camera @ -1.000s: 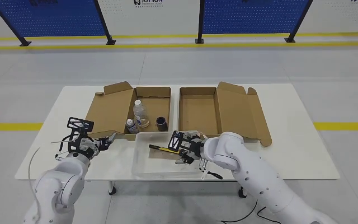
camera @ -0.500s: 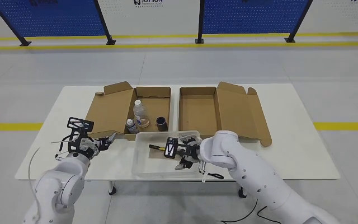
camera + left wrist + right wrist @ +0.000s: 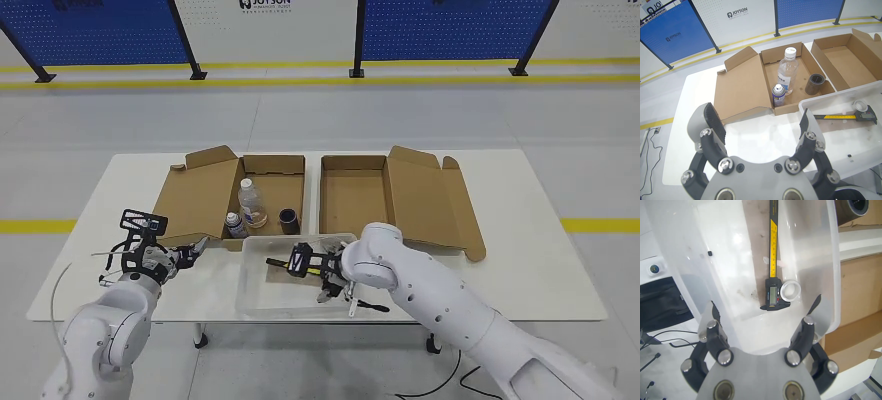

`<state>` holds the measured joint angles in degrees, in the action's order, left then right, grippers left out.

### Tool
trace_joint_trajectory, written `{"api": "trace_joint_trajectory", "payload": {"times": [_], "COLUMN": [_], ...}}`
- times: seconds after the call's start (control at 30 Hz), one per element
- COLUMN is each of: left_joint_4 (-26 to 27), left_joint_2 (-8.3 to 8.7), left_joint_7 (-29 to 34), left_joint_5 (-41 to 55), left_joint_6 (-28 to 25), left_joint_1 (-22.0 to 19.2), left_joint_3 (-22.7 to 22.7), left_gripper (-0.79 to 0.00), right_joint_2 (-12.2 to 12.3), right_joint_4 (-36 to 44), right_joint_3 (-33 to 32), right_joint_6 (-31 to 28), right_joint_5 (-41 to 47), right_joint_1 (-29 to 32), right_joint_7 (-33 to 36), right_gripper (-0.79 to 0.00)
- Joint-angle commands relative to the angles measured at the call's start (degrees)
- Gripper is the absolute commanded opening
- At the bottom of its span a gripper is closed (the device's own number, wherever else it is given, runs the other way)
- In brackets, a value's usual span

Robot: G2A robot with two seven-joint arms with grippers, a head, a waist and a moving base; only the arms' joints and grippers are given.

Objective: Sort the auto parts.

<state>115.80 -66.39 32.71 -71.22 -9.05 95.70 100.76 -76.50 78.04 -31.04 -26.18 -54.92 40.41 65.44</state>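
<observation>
On the table (image 3: 520, 280), the right box (image 3: 350, 205) is set beside the left box (image 3: 275, 195), which holds a bottle (image 3: 252, 203), bearing (image 3: 288, 221) and can (image 3: 234, 224). In the clear bin (image 3: 255, 290), a yellow-scaled caliper (image 3: 773, 256) is touched at its head by a metal ring (image 3: 791, 291). The right gripper (image 3: 765, 303), at the bin's end, and the left gripper (image 3: 757, 109) are spread wide.

The white table (image 3: 540, 280) carries a left cardboard box (image 3: 275, 195), a right cardboard box (image 3: 355, 205) beside it, and a clear tub (image 3: 243, 285) before them.

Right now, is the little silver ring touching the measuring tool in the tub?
Touching. In the right wrist view the ring sits tight against the black head of the measuring tool, with no gap between them.
</observation>
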Motion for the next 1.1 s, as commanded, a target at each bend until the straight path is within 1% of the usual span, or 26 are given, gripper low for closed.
{"api": "trace_joint_trajectory", "payload": {"times": [0.0, 0.17, 0.27, 0.33, 0.47, 0.53, 0.57, 0.63, 0.67, 0.73, 0.8, 0.93, 0.97, 1.0, 1.07], "left_joint_4": [0.0, 0.0, 0.0, 0.0, 0.0, 0.0, 0.0, 0.0, 0.0, 0.0, 0.0, 0.0, 0.0, 0.0, 0.0], "left_joint_2": [0.0, 0.0, 0.0, 0.0, 0.0, 0.0, 0.0, 0.0, 0.0, 0.0, 0.0, 0.0, 0.0, 0.0, 0.0], "left_joint_7": [0.0, 0.0, 0.0, 0.0, 0.0, 0.0, 0.0, 0.0, 0.0, 0.0, 0.0, 0.0, 0.0, 0.0, 0.0], "left_joint_5": [0.0, 0.0, 0.0, 0.0, 0.0, 0.0, 0.0, 0.0, 0.0, 0.0, 0.0, 0.0, 0.0, 0.0, 0.0], "left_joint_6": [0.0, 0.0, 0.0, 0.0, 0.0, 0.0, 0.0, 0.0, 0.0, 0.0, 0.0, 0.0, 0.0, 0.0, 0.0], "left_joint_1": [0.0, 0.0, 0.0, 0.0, 0.0, 0.0, 0.0, 0.0, 0.0, 0.0, 0.0, 0.0, 0.0, 0.0, 0.0], "left_joint_3": [0.0, 0.0, 0.0, 0.0, 0.0, 0.0, 0.0, 0.0, 0.0, 0.0, 0.0, 0.0, 0.0, 0.0, 0.0], "left_gripper": [0.0, 0.0, 0.0, 0.0, 0.0, 0.0, 0.0, 0.0, 0.0, 0.0, 0.0, 0.0, 0.0, 0.0, 0.0], "right_joint_2": [-0.8, -2.9, -4.2, -5.2, -6.9, -7.7, -8.1, -8.8, -9.1, -9.7, -10.2, -11.1, -11.3, -11.5, -11.9], "right_joint_4": [-2.2, -6.9, -9.7, -11.7, -15.3, -17.0, -17.8, -19.2, -19.9, -21.1, -22.4, -24.4, -24.9, -25.4, -26.0], "right_joint_3": [1.0, 3.7, 5.1, 6.0, 7.3, 7.8, 8.1, 8.5, 8.6, 8.8, 9.0, 9.3, 9.4, 9.4, 9.4], "right_joint_6": [0.2, 0.3, -0.3, -0.7, -0.9, -1.0, -1.0, -1.3, -1.4, -1.6, -1.8, -2.4, -2.6, -2.8, -3.0], "right_joint_5": [0.3, 1.0, 2.2, 2.9, 4.2, 4.4, 4.6, 5.0, 5.2, 5.8, 6.2, 6.8, 7.0, 7.2, 7.4], "right_joint_1": [-0.9, -2.6, -3.4, -4.0, -5.0, -5.5, -5.7, -6.0, -6.2, -6.4, -6.6, -6.6, -6.6, -6.7, -6.8], "right_joint_7": [-0.6, -2.0, -2.9, -3.4, -4.8, -5.4, -5.6, -6.0, -6.2, -6.7, -7.0, -7.8, -8.0, -8.1, -8.3], "right_gripper": [0.0, 0.0, -0.031, -0.015, -0.049, -0.049, -0.058, -0.052, -0.071, -0.074, -0.052, -0.062, -0.086, -0.145, -0.191]}}
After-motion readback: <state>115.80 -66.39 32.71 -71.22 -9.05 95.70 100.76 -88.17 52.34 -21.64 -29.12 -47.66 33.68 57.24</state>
